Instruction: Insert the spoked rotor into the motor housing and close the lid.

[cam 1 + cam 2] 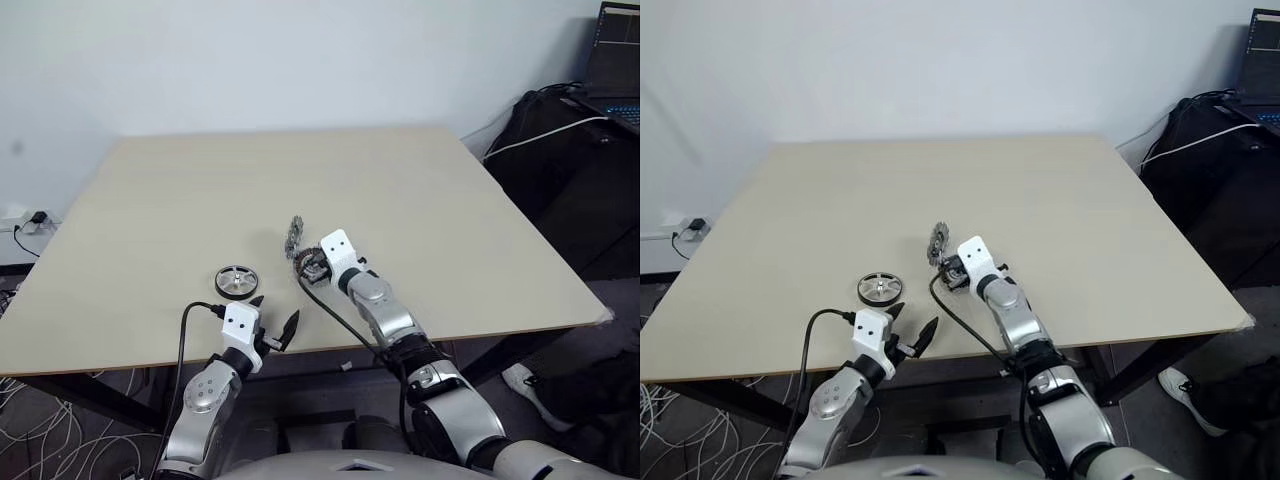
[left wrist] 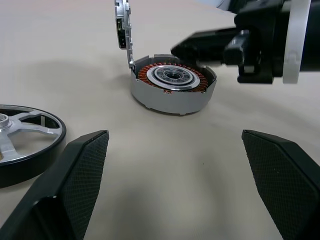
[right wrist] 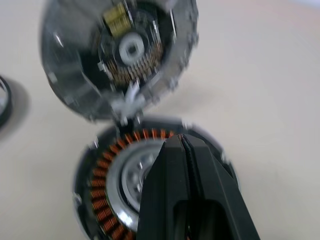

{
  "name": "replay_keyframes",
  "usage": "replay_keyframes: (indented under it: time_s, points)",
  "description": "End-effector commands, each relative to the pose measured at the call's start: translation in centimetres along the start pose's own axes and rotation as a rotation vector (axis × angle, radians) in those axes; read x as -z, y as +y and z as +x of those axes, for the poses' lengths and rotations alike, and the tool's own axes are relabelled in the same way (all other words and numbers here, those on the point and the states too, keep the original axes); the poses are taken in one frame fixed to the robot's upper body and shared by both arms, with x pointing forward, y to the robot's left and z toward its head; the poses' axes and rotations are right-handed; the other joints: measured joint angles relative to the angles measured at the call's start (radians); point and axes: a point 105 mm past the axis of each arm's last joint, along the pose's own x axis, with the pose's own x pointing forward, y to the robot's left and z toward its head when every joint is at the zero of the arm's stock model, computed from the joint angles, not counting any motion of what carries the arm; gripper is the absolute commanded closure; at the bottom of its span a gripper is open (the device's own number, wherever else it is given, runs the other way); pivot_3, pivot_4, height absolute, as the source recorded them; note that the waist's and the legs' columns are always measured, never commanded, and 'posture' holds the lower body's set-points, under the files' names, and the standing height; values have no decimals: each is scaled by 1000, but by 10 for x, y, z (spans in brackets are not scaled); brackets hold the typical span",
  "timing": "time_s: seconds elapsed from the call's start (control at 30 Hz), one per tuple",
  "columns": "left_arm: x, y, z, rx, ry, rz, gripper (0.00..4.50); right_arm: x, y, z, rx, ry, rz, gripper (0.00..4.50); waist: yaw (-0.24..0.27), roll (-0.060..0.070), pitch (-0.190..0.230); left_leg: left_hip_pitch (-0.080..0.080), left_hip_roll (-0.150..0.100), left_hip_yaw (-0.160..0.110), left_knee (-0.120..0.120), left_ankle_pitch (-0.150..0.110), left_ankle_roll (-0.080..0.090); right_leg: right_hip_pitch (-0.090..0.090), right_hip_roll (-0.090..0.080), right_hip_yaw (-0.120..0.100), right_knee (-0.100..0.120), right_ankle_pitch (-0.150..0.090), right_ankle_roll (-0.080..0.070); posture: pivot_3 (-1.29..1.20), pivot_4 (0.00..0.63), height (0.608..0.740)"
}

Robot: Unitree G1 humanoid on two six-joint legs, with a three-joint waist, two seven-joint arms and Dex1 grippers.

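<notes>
Meanwhile, the right end effector (image 3: 181, 142) was held closed over the motor housing (image 2: 172, 89), its lid (image 2: 123, 31) raised; the left end effector (image 2: 175, 165) was spread wide near the spoked rotor (image 1: 237, 281).

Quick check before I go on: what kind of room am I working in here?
Probably an office or lab workspace: a plain wooden table against a bare white wall, a laptop on a dark side desk, and loose cables on the floor.

I see a pale beige surface (image 1: 420, 200) under everything. The wheel (image 1: 237, 281) is bright silver with a black rim. The housing (image 2: 172, 90) has a grey wall, an orange-copper ring of windings and a pale silver centre. Its lid (image 3: 117, 55) is silvery-grey, with a yellowish patch inside. Both grippers have black fingers (image 2: 82, 170) on white mounts.
</notes>
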Motion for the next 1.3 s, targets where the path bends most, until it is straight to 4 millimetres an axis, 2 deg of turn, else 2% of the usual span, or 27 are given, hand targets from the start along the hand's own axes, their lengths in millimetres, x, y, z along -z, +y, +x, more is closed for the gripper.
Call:
replay_keyframes:
  time_s: [0.03,0.17,0.3,0.4,0.5,0.57,0.7,0.8,1.0,1.3]
  points:
    - [-19,-2,2,-2,-64,30,0,-20,-3,1,14,-70,1,4437,1,0,0,0,0,0,0,0,0,0,0,0,0,0,0,0,0,740]
    - [-31,4,-2,-43,-106,-19,0,-21,0,-5,4,-93,18,4437,1,0,0,0,0,0,0,0,0,0,-1,0,0,0,0,0,0,740]
    - [-33,21,-14,-159,-129,-177,0,-31,19,-36,-132,-197,71,4437,4,0,0,-1,0,-1,-1,0,0,-1,-2,0,-1,-1,-1,0,0,740]
    - [-34,25,-19,-198,-137,-230,0,-33,27,-62,-198,-233,106,4437,9,-1,1,-2,0,-1,-2,-1,1,-1,-2,-1,-1,-1,-1,0,0,740]
    - [-35,32,-23,-255,-151,-320,0,-23,32,-87,-224,-216,130,4437,15,-2,1,-2,0,-2,-1,-1,1,-1,-2,-2,-1,-2,-1,0,0,740]
    - [-36,37,-24,-285,-159,-369,0,-15,32,-96,-210,-186,139,4437,18,-5,3,-1,0,-2,-1,-1,1,0,-2,-3,-1,-2,-1,0,0,740]
    - [-40,45,-20,-319,-192,-496,0,-6,27,-106,-162,-149,169,4437,19,-9,6,-1,0,-3,0,-1,0,0,-1,-3,-1,-5,4,0,0,740]
    - [-36,51,-15,-346,-185,-582,0,-4,24,-109,-135,-138,180,4437,23,-9,6,-1,0,-3,0,-1,0,1,-1,-5,-1,-5,4,0,0,740]
    - [-33,57,-6,-363,-184,-647,0,-4,19,-115,-110,-135,185,4437,25,-11,7,-2,0,-3,1,-1,0,2,1,-8,-3,-2,0,0,0,740]
    - [-23,54,-4,-363,-161,-692,0,0,19,-120,-97,-122,190,4437,24,-12,7,-1,-1,-3,1,-1,1,3,1,-9,-3,-2,1,0,0,740]
